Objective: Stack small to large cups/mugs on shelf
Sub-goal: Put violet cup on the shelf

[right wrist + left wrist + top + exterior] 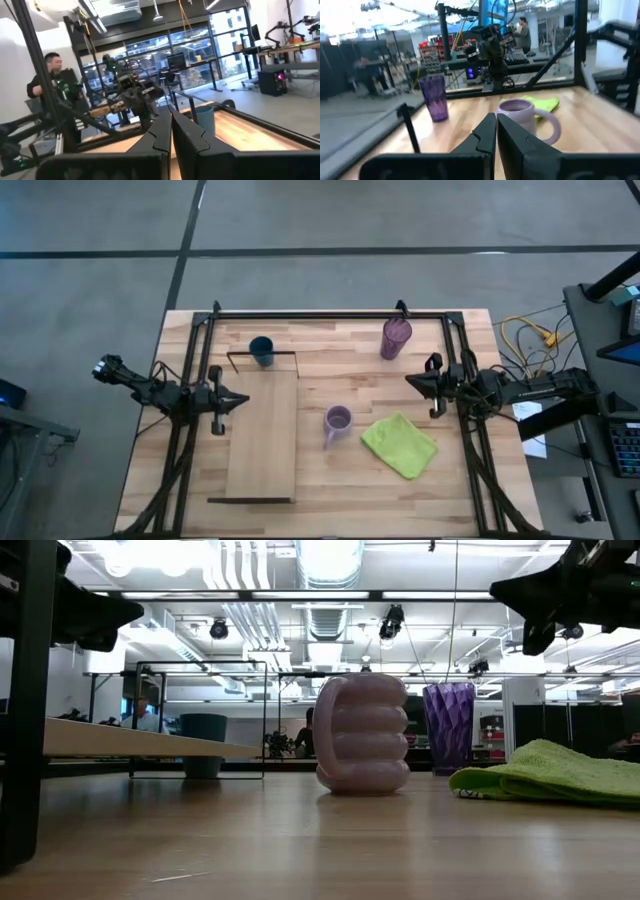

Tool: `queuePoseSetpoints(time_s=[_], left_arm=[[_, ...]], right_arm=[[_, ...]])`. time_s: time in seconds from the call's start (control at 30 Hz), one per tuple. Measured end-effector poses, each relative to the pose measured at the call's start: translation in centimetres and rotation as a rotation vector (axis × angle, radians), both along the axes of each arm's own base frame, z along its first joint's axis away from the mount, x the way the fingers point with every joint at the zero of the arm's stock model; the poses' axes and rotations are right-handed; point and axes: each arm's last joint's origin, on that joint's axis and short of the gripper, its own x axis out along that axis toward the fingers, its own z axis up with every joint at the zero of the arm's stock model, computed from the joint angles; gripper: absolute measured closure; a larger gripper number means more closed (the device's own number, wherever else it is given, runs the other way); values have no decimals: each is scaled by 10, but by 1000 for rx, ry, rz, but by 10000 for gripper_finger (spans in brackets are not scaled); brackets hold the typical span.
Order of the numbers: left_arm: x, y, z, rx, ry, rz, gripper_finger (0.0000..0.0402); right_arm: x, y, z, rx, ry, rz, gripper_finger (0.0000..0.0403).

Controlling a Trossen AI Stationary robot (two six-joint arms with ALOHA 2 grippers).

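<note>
The shelf [263, 435] lies flat on the left half of the worktop [330, 500], running front to back, with nothing on its board. The small dark blue cup [261, 350] stands just beyond the shelf's far end, inside the thin dark bracket there. The tall purple tumbler [395, 337] stands upright near the far right corner. The lilac mug [338, 421], ribbed with its handle to one side, stands upright near the middle, between the shelf and a crumpled green cloth [399, 444]. The left gripper [238, 399] hovers at the shelf's left edge, fingers [485, 137] clenched together on nothing. The right gripper [412, 382] hangs off the right side, fingers [162, 131] likewise pressed together, empty. No brand, label or writing can be read on any item.
</note>
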Motion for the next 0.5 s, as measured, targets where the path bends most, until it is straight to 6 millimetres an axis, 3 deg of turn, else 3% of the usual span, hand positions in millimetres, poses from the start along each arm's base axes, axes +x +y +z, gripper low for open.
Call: queuePoseSetpoints(time_s=[0.23, 0.4, 0.5], left_arm=[[0, 1, 4, 38, -28, 29, 402], [-2, 3, 19, -25, -98, 61, 402], [-9, 7, 46, -66, -178, 92, 402]], right_arm=[[0, 0, 9, 55, -36, 14, 394], [-3, 1, 54, -4, 26, 44, 394], [-10, 0, 93, -28, 119, 42, 394]])
